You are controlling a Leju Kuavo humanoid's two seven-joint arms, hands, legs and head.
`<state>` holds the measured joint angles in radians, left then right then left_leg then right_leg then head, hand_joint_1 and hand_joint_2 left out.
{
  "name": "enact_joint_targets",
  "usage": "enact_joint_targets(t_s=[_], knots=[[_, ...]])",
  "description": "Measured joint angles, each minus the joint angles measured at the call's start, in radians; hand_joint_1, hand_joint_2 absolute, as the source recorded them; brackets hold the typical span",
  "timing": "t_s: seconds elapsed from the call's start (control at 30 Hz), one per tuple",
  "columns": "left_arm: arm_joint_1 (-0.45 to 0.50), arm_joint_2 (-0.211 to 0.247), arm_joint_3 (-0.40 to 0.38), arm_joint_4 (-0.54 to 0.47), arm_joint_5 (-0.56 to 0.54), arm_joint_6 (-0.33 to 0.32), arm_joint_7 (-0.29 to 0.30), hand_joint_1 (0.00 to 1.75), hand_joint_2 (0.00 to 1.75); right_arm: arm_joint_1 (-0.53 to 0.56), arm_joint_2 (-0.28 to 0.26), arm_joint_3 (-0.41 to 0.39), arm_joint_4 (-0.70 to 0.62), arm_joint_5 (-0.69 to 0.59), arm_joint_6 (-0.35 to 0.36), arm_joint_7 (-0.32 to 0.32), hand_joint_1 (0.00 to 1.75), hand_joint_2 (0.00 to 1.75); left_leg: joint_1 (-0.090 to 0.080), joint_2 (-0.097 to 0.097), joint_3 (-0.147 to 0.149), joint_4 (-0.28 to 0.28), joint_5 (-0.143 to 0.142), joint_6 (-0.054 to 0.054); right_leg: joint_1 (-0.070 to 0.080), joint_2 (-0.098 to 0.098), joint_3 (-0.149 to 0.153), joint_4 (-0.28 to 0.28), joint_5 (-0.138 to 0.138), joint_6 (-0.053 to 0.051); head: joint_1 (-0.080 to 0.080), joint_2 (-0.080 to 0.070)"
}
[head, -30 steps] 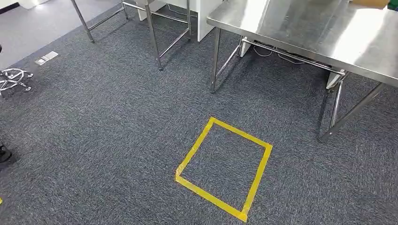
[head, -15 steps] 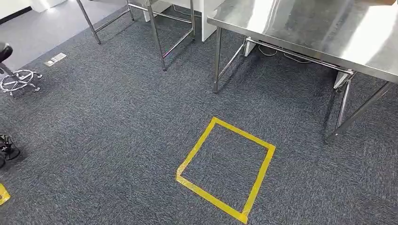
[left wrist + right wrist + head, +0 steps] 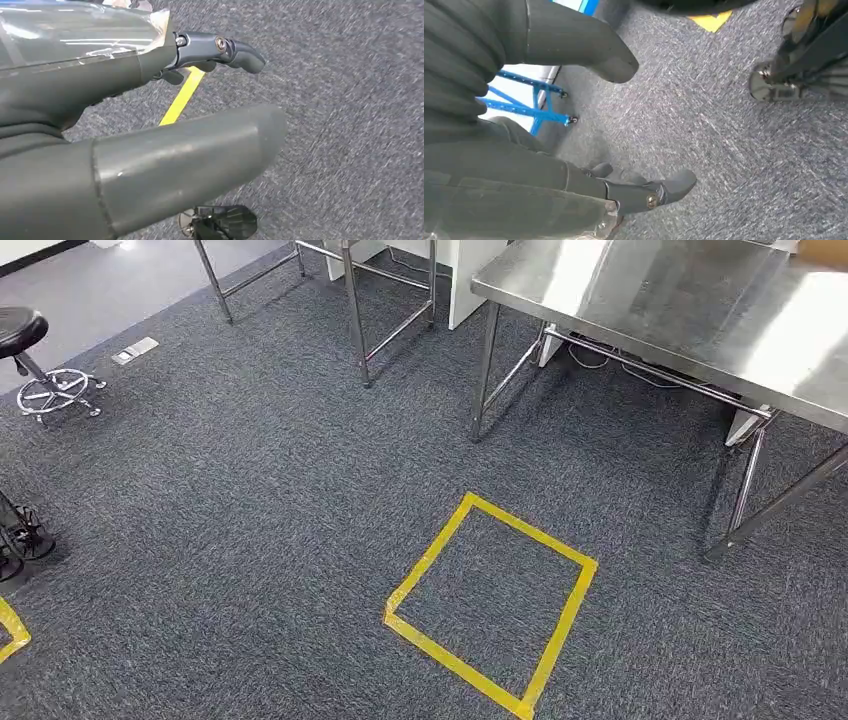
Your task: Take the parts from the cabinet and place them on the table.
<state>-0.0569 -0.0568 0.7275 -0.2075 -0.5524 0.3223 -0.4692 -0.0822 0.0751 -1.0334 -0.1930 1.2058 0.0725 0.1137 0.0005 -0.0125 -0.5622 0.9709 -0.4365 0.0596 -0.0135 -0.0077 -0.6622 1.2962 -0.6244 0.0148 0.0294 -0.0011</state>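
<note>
We see no parts or cabinet here, so we cannot judge their weight or grip points. The left hand [image 3: 150,125] and right hand [image 3: 539,150] hang with thumb and fingers apart, holding nothing. The steel counter [image 3: 700,310] looks smooth and slippery; grey carpet [image 3: 250,520] carries a yellow tape square [image 3: 490,600].

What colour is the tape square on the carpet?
Yellow. The tape square shows best in the head view, on dark grey carpet.
</note>
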Motion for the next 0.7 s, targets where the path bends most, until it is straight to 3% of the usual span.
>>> enact_joint_targets(t_s=[0.03, 0.1, 0.13, 0.17, 0.23, 0.27, 0.3, 0.33, 0.37, 0.43, 0.47, 0.5, 0.53, 0.6, 0.63, 0.67, 0.7], knots=[[0.001, -0.002, 0.000, 0.000, 0.000, 0.000, 0.000, 0.00, 0.00, 0.001, -0.002, 0.000, 0.000, 0.000, 0.000, 0.000, 0.00, 1.75, 0.001, -0.005, 0.000, 0.002, 0.000, -0.001, -0.002, 0.000, 0.025, -0.050, 0.027, 0.012, 0.000, 0.000], [0.000, -0.004, 0.000, 0.000, 0.000, 0.000, 0.000, 0.00, 0.00, 0.001, -0.005, 0.000, 0.000, 0.000, 0.000, 0.000, 0.00, 1.75, 0.003, -0.016, -0.001, 0.014, -0.005, -0.009, -0.011, 0.005, 0.124, -0.248, 0.107, 0.037, 0.000, 0.000], [0.001, -0.004, 0.000, 0.000, -0.001, 0.000, 0.000, 0.00, 0.00, 0.000, -0.005, 0.000, 0.000, 0.001, 0.000, 0.000, 0.00, 1.75, 0.002, -0.019, -0.005, 0.022, -0.010, -0.016, -0.015, 0.017, 0.144, -0.296, 0.115, 0.031, 0.002, 0.000], [0.000, -0.003, 0.000, 0.000, -0.001, 0.000, 0.002, 0.00, 0.00, 0.001, -0.003, 0.000, 0.000, 0.002, 0.000, 0.000, 0.00, 1.75, -0.007, -0.022, -0.007, 0.030, -0.014, -0.023, -0.007, 0.018, 0.140, -0.301, 0.120, 0.022, 0.005, 0.000], [0.001, -0.003, 0.000, 0.000, -0.001, 0.000, 0.003, 0.00, 0.00, -0.003, -0.003, 0.000, 0.000, 0.003, 0.000, 0.000, 0.00, 1.75, -0.007, -0.024, -0.010, 0.030, -0.013, -0.028, -0.005, 0.014, 0.141, -0.294, 0.121, 0.009, -0.001, 0.000], [0.002, -0.003, 0.000, 0.000, -0.001, 0.000, 0.004, 0.00, 0.00, -0.002, -0.003, 0.000, 0.000, 0.003, 0.000, 0.000, 0.00, 1.75, -0.003, -0.026, -0.011, 0.030, -0.010, -0.032, -0.005, 0.013, 0.145, -0.293, 0.124, 0.004, -0.003, 0.000], [0.003, -0.001, 0.000, 0.000, -0.001, 0.000, 0.005, 0.00, 0.00, -0.002, -0.002, 0.000, 0.000, 0.003, 0.000, 0.000, 0.00, 1.75, 0.001, -0.024, -0.015, 0.036, -0.014, -0.035, -0.017, 0.011, 0.145, -0.297, 0.128, -0.003, -0.002, 0.000], [0.004, -0.003, 0.000, 0.000, -0.001, 0.000, 0.005, 0.00, 0.00, -0.003, -0.002, 0.000, 0.000, 0.003, -0.001, 0.000, 0.00, 1.75, 0.003, -0.011, -0.023, 0.055, -0.032, -0.041, -0.015, 0.009, 0.146, -0.297, 0.131, -0.009, -0.003, 0.000], [0.002, -0.004, 0.000, 0.000, -0.002, 0.001, 0.005, 0.00, 0.00, -0.003, -0.003, 0.000, 0.000, 0.005, -0.001, 0.000, 0.00, 1.75, 0.004, -0.001, -0.049, 0.117, -0.076, -0.048, -0.014, 0.006, 0.145, -0.297, 0.129, -0.015, -0.007, 0.000], [0.002, -0.003, 0.000, 0.000, -0.002, 0.002, 0.006, 0.00, 0.00, -0.001, -0.003, 0.000, 0.000, 0.006, -0.002, 0.000, 0.00, 1.75, 0.008, 0.005, -0.126, 0.280, -0.154, -0.057, -0.009, 0.000, 0.143, -0.297, 0.128, -0.017, -0.007, 0.000], [0.003, -0.004, 0.000, 0.000, -0.001, 0.002, 0.007, 0.00, 0.00, -0.001, -0.003, 0.000, 0.000, 0.006, -0.002, 0.000, 0.00, 1.75, 0.010, 0.006, -0.158, 0.343, -0.173, -0.059, -0.008, -0.004, 0.142, -0.297, 0.128, -0.017, -0.007, 0.000], [0.005, -0.005, 0.000, 0.000, -0.001, 0.002, 0.008, 0.00, 0.00, 0.000, -0.003, 0.000, 0.000, 0.007, -0.002, 0.000, 0.00, 1.75, 0.011, 0.007, -0.169, 0.362, -0.168, -0.057, -0.007, -0.007, 0.142, -0.297, 0.128, -0.017, -0.007, 0.000], [0.005, -0.005, 0.000, 0.000, -0.001, 0.002, 0.008, 0.00, 0.00, 0.000, -0.003, 0.000, 0.000, 0.009, -0.002, 0.000, 0.00, 1.75, 0.011, 0.009, -0.155, 0.327, -0.137, -0.054, -0.006, -0.010, 0.143, -0.297, 0.127, -0.017, -0.007, 0.000], [0.005, -0.005, 0.000, 0.000, -0.001, 0.002, 0.008, 0.00, 0.00, -0.003, -0.003, 0.001, 0.000, 0.011, -0.002, 0.000, 0.00, 1.75, 0.009, 0.014, -0.061, 0.145, -0.045, -0.042, -0.005, -0.012, 0.147, -0.297, 0.126, -0.018, -0.007, 0.000], [0.004, -0.005, 0.000, 0.000, -0.001, 0.002, 0.008, 0.00, 0.00, -0.004, -0.002, 0.001, 0.000, 0.011, -0.003, 0.000, 0.00, 1.75, 0.007, 0.026, -0.015, 0.060, -0.018, -0.031, -0.004, -0.012, 0.148, -0.298, 0.126, -0.018, -0.008, 0.000], [0.001, -0.003, 0.000, 0.000, -0.001, 0.002, 0.008, 0.00, 0.00, -0.004, 0.000, 0.002, 0.000, 0.012, -0.002, 0.000, 0.00, 1.75, -0.001, 0.038, -0.008, 0.042, -0.032, -0.028, 0.005, -0.014, 0.147, -0.295, 0.124, -0.014, -0.007, 0.000], [0.000, -0.004, 0.000, 0.000, -0.001, 0.002, 0.008, 0.00, 0.00, -0.004, -0.001, 0.002, 0.000, 0.012, -0.003, 0.000, 0.00, 1.75, -0.005, 0.031, -0.012, 0.040, -0.029, -0.027, 0.004, -0.015, 0.144, -0.297, 0.124, -0.013, -0.007, 0.000]])
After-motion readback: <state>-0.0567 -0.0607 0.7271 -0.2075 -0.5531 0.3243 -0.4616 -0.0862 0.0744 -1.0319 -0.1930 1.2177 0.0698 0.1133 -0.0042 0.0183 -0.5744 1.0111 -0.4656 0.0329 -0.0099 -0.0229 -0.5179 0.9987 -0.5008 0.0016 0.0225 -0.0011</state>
